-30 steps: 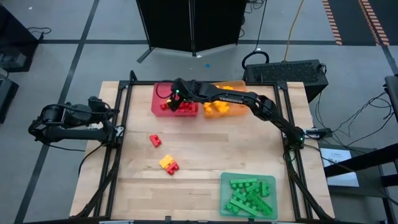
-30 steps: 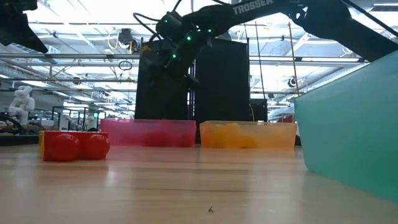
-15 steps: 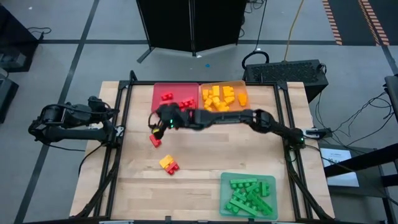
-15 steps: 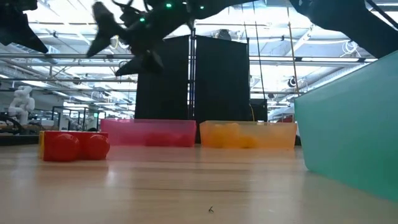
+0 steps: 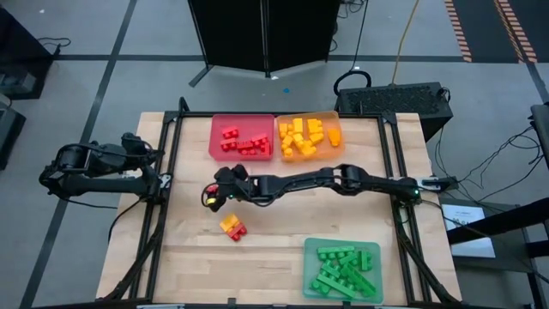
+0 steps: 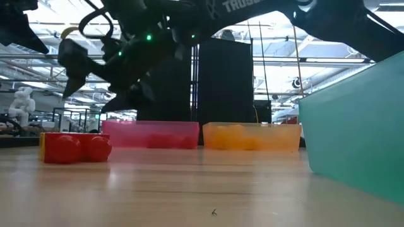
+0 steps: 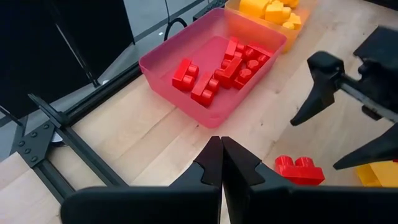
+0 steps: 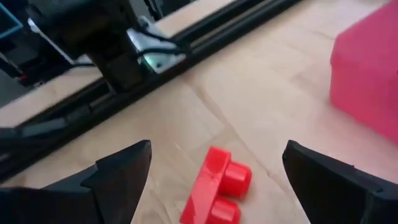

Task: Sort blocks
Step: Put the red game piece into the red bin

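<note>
My right gripper (image 5: 213,195) is open and hovers over a loose red brick (image 8: 217,185) lying flat on the wood, one finger on each side and clear of it. The left wrist view shows the same brick (image 7: 299,170) below those spread fingers (image 7: 323,87). A yellow and red brick pair (image 5: 232,227) lies nearer the near edge. More red bricks (image 5: 244,142) sit in the red tray (image 5: 217,129), yellow ones (image 5: 302,137) in the orange tray (image 5: 336,146), and green ones (image 5: 339,270) in the green tray (image 5: 374,251). My left gripper (image 7: 221,163) is shut and waits at the table's left edge.
The red and orange trays stand side by side at the far edge, and the green tray is at the near right corner. A black metal frame (image 5: 171,163) runs along the table's sides. Bare wood lies between the loose bricks and the green tray.
My right gripper has travelled from above the red tray toward the near left, coming down over the lone red brick. The red tray's bricks, hidden by the arm before, now show. The loose bricks on the table have stayed put.
</note>
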